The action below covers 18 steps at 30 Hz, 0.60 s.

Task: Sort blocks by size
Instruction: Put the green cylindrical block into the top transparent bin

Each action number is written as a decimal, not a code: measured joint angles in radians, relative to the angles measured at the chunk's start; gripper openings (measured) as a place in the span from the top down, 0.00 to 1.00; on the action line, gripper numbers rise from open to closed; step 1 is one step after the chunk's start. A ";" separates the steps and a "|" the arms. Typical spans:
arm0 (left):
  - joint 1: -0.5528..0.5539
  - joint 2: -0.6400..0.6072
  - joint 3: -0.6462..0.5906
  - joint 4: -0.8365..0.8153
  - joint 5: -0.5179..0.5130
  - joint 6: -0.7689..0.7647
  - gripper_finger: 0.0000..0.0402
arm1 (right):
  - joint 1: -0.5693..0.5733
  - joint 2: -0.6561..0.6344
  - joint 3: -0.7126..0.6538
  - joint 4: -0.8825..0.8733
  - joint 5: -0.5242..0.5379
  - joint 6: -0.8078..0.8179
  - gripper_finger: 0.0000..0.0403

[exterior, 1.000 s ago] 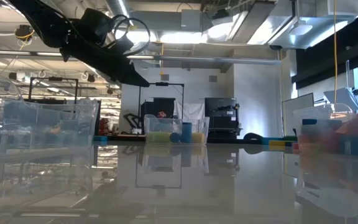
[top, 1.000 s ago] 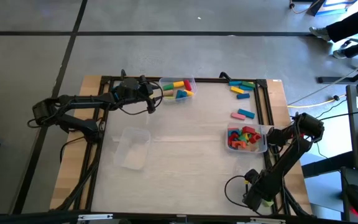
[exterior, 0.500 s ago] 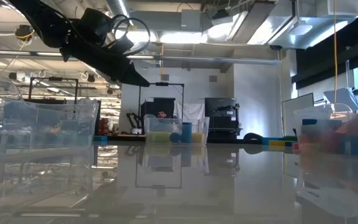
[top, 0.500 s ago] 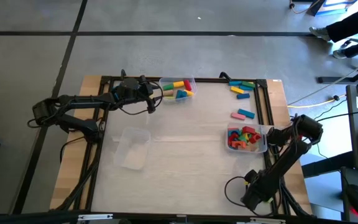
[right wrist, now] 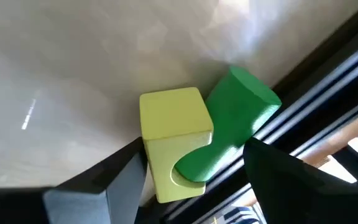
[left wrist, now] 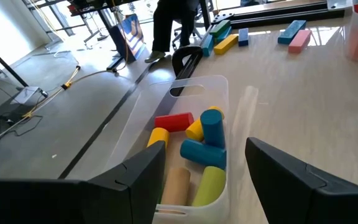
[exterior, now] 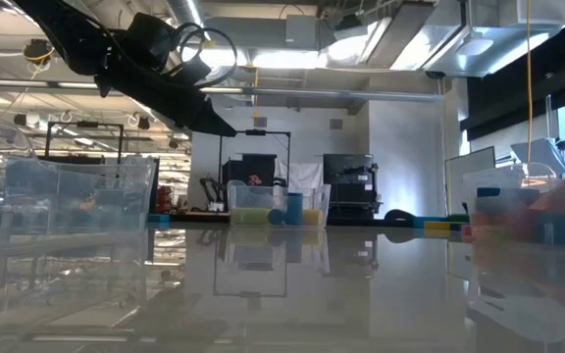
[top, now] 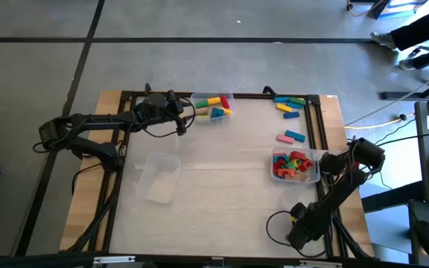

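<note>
- Far clear bin (top: 213, 105) holding cylinder blocks (left wrist: 197, 152); left hand (left wrist: 197, 171) beside it, fingers apart.
- Right bin (top: 296, 165) full of mixed blocks.
- Near bin (top: 159, 177) bare.
- Right hand (right wrist: 191, 177) fingers apart around yellow block (right wrist: 174, 137) and green block (right wrist: 235, 121) at the tabletop (top: 222, 156) edge.

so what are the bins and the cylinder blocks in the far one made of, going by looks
The far bin looks like clear, thin plastic: the table shows through its glossy walls, and a handle slot is cut in its rim. The cylinders in it look like painted wood, matte and solid in colour; one tan cylinder seems bare wood. Dense foam or plastic can't be ruled out.
</note>
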 joint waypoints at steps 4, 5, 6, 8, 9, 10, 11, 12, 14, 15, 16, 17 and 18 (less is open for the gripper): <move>0.000 0.000 0.000 0.000 0.000 0.000 0.46 | -0.032 -0.002 0.001 -0.002 0.034 -0.033 0.36; 0.000 0.000 0.000 0.000 0.000 0.000 0.46 | -0.041 -0.002 0.001 -0.002 0.044 -0.047 0.36; 0.000 0.000 0.000 0.000 0.000 0.000 0.46 | -0.050 -0.002 0.001 -0.002 0.053 -0.059 0.36; 0.000 0.000 0.000 0.000 0.000 0.000 0.46 | -0.068 -0.002 0.002 -0.004 0.058 -0.081 0.36; 0.000 0.000 0.000 0.000 0.000 0.000 0.46 | -0.078 -0.002 0.001 -0.004 0.060 -0.090 0.36; 0.000 0.000 0.000 0.000 0.000 0.000 0.46 | -0.089 -0.002 0.001 -0.004 0.061 -0.100 0.36; 0.000 0.000 0.000 0.000 0.000 0.000 0.46 | -0.101 -0.003 0.001 -0.004 0.061 -0.107 0.36; 0.000 0.000 0.000 0.000 0.000 0.000 0.46 | -0.115 -0.004 0.001 -0.004 0.062 -0.121 0.36; 0.000 0.000 0.000 0.000 0.000 0.000 0.46 | -0.145 -0.004 0.001 -0.004 0.064 -0.146 0.36; 0.000 0.000 0.000 0.000 0.000 0.000 0.46 | -0.160 -0.004 0.001 -0.004 0.064 -0.159 0.36; 0.000 0.000 0.000 0.000 0.000 0.000 0.46 | -0.177 -0.004 0.001 -0.004 0.065 -0.178 0.36; 0.000 0.000 0.000 0.000 0.000 0.000 0.46 | -0.193 -0.004 0.001 -0.004 0.065 -0.194 0.36; 0.000 0.000 0.000 0.000 0.000 0.000 0.46 | -0.210 -0.004 0.001 -0.004 0.065 -0.207 0.36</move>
